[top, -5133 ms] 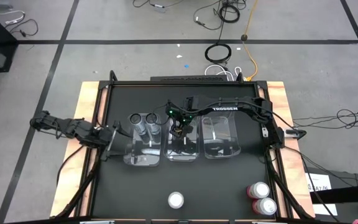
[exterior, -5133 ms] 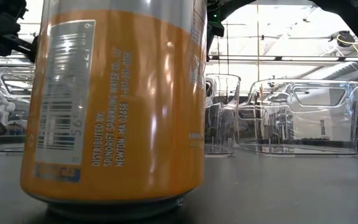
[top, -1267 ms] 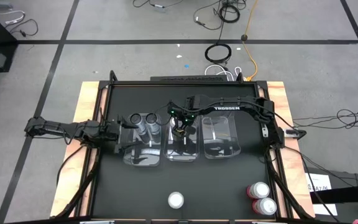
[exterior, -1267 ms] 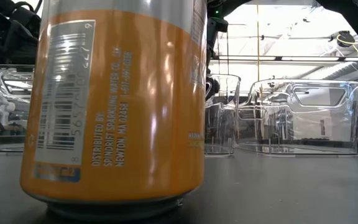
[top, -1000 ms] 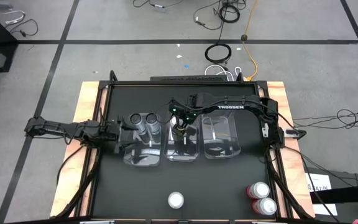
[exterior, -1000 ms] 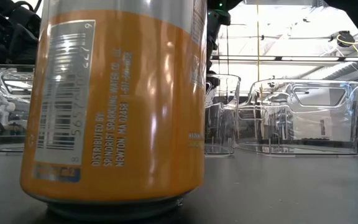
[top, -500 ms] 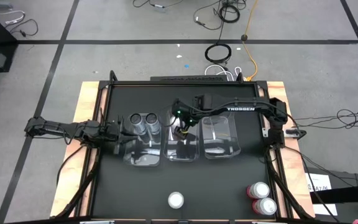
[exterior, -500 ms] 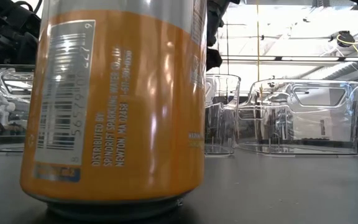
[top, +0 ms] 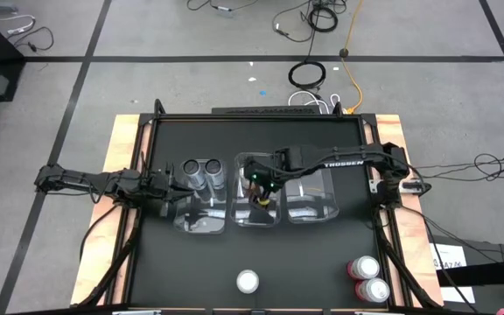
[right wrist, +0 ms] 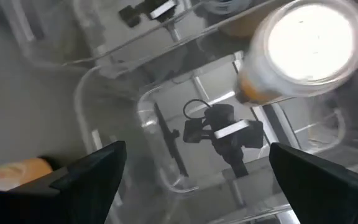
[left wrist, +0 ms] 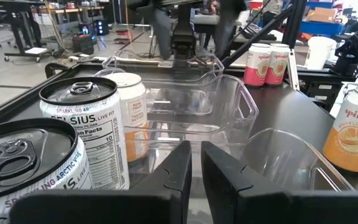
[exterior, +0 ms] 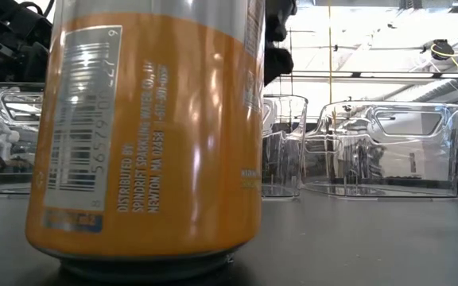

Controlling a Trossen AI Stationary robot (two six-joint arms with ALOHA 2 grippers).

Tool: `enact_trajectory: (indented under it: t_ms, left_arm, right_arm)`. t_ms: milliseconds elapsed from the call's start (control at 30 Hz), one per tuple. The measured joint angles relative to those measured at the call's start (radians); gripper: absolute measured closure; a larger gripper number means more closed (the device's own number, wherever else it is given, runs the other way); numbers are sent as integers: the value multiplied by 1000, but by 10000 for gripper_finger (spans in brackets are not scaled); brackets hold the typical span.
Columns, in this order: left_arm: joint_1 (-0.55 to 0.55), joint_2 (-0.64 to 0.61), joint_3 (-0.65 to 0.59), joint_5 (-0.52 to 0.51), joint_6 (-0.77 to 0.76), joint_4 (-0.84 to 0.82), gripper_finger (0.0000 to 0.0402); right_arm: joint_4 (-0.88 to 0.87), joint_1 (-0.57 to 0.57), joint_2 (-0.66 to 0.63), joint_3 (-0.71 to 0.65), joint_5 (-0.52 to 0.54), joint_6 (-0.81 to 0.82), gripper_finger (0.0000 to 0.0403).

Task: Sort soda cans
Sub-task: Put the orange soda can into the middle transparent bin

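Observation:
Two white soda cans (top: 201, 168) with black tops stand in the far end of the left clear bin (top: 201, 219); the left wrist view shows them close up (left wrist: 82, 134). An orange soda can (right wrist: 306, 46) stands in the middle bin (top: 256, 217). Another orange can (top: 248, 281) stands on the table near the front edge. Two red-pink cans (top: 368, 278) stand at the front right. My right gripper (right wrist: 197, 180) hangs open above the middle bin, beside the orange can, and holds nothing. My left gripper (left wrist: 195, 168) is shut and level beside the left bin.
A third clear bin (top: 309, 206) with nothing in it stands to the right of the middle one. In the low view the front orange can (exterior: 149, 135) fills the left half and hides the middle bin. Black table top lies bare between the bins and the front cans.
My right gripper has risen out of the middle bin and drifted toward the table's near edge, still open. The orange can it was over stays standing in the bin. The right arm still reaches in from the table's right.

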Motion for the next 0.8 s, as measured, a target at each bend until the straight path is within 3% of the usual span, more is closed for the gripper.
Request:
enact_trajectory:
  t_ms: [200, 433, 800]
  left_arm:
    - [0, 0, 0, -3, -1, -1, 352]
    - [0, 0, 0, -4, -1, -1, 352]
    - [0, 0, 0, -5, -2, -1, 352]
  right_arm:
    - [8, 94, -27, 0, 4, 53, 14]
    - [-10, 243, -59, 0, 153, 141, 14]
    - [-3, 443, -64, 0, 260, 345, 14]
